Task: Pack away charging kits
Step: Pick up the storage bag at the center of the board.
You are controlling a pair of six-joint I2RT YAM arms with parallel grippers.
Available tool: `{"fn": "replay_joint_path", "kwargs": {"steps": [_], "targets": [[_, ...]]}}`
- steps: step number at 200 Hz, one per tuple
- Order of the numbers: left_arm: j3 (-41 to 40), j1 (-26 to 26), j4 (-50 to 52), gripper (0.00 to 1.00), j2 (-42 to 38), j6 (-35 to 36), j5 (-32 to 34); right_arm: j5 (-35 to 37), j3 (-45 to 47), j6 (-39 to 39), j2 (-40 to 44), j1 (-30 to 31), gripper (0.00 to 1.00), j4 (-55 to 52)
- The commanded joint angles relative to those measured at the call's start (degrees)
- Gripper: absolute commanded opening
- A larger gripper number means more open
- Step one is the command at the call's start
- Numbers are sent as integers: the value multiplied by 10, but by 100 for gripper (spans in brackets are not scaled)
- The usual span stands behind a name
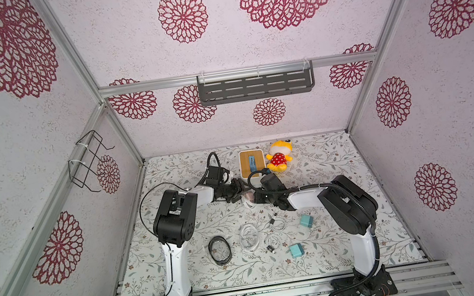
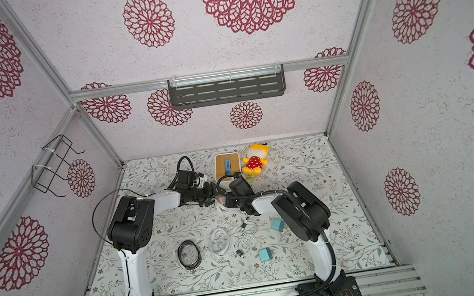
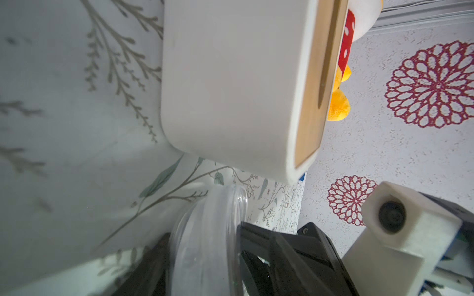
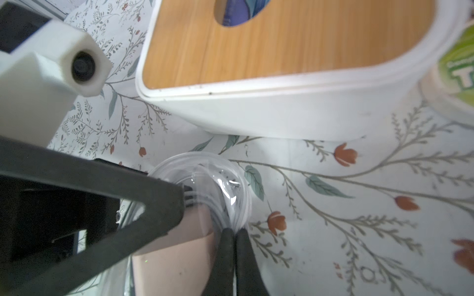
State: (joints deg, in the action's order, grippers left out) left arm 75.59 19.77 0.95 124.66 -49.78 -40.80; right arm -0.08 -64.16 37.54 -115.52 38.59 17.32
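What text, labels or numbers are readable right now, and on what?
"T": large white letter, cut off by the frame edge, on the green-topped round tub beside the white box.
Small print above it: too blurred to read.
Nothing else readable in any view.

White box w/ wooden lid [image 1: 247, 171] beside yellow plush toy [image 1: 278, 158] — grey shelf [image 1: 255, 87] on back wall

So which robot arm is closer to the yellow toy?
Right. The right arm reaches close to the yellow toy; the left arm is across the white box from it.
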Motion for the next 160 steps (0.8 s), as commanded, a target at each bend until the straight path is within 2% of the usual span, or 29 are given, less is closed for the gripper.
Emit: {"fn": "replay_joint_path", "kwargs": {"steps": [1,38,116,160], "targets": [[-6,27,58,63,37,-1,-2,-17,3,7,-16,3,0,-14],[-1,29,65,62,45,1,-1,-24,-6,12,-23,3,0,-13],[11,30,87,27,49,16,6,-24,-6,10,-16,3,0,-17],[7,29,83,12,33,25,20,-17,6,4,19,2,17,-28]]}}
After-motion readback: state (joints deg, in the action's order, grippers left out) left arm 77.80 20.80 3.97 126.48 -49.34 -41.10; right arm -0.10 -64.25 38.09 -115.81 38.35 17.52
